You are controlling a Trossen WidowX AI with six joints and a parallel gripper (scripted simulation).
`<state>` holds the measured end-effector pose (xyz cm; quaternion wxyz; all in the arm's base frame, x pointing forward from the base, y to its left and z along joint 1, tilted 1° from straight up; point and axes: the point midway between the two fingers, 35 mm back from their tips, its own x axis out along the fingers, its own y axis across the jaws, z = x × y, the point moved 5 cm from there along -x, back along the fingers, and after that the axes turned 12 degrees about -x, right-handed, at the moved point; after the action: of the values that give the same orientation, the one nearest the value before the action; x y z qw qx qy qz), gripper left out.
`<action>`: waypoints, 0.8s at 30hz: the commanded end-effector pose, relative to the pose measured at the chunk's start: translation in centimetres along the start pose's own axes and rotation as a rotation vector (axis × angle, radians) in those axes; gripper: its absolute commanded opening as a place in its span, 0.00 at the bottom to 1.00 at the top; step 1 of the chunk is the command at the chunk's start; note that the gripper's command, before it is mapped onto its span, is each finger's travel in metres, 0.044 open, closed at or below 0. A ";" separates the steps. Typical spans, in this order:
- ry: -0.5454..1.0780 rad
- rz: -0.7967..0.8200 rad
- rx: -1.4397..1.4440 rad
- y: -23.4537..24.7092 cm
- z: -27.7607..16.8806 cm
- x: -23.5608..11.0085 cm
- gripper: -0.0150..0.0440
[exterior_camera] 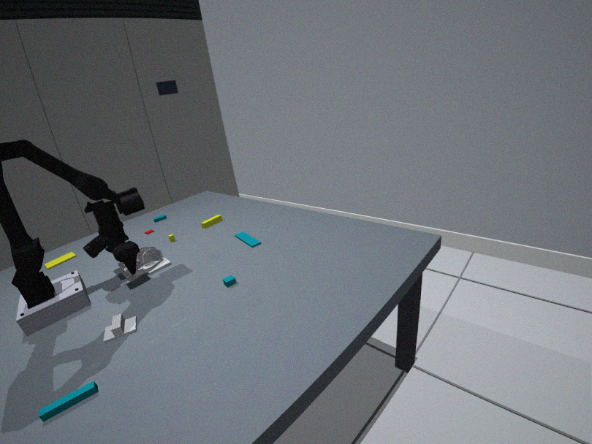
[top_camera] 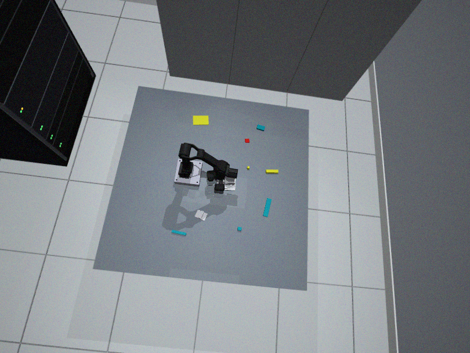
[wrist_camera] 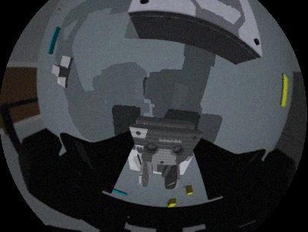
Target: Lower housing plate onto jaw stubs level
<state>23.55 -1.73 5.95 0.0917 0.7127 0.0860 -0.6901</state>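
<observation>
My gripper (wrist_camera: 164, 134) (exterior_camera: 132, 270) is low, with one fingertip at each side edge of the grey housing plate (wrist_camera: 165, 133), and is shut on it. The plate has two large holes near its far edge and small corner holes. Beyond and partly under it, two grey jaws, the left (wrist_camera: 143, 178) and the right (wrist_camera: 171, 180), point away from the robot base. A white base part (wrist_camera: 134, 162) (exterior_camera: 163, 263) (top_camera: 230, 186) shows around them. The pins and stubs are hidden under the plate, and I cannot tell whether the plate touches them. The arm covers the plate in the overhead view.
The robot's light mounting block (top_camera: 194, 175) (wrist_camera: 171, 28) is close behind the plate. A white stepped part (top_camera: 201, 215) (exterior_camera: 117, 325) (wrist_camera: 61, 71) lies to one side. A small yellow cube (top_camera: 248, 167) (exterior_camera: 171, 237), a yellow bar (top_camera: 272, 171) and a teal strip (top_camera: 267, 207) lie beyond.
</observation>
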 end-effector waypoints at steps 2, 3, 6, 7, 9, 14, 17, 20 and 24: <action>-0.002 0.002 0.001 0.0 0.1 0.1 0.85; -0.002 0.002 0.001 0.0 0.1 0.1 0.85; -0.002 0.002 0.001 0.0 0.1 0.2 0.85; -0.002 0.002 0.000 0.0 0.1 0.3 0.85; -0.002 0.002 0.000 0.0 0.1 0.4 0.85; -0.002 0.002 0.000 0.0 0.1 0.4 0.85; -0.002 0.002 0.000 0.0 0.1 0.4 0.85; -0.002 0.002 -0.001 0.0 0.1 0.6 0.85; -0.002 0.002 -0.001 0.0 0.1 0.6 0.85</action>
<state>23.56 -1.73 5.46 0.0917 0.7127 0.0859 -0.6902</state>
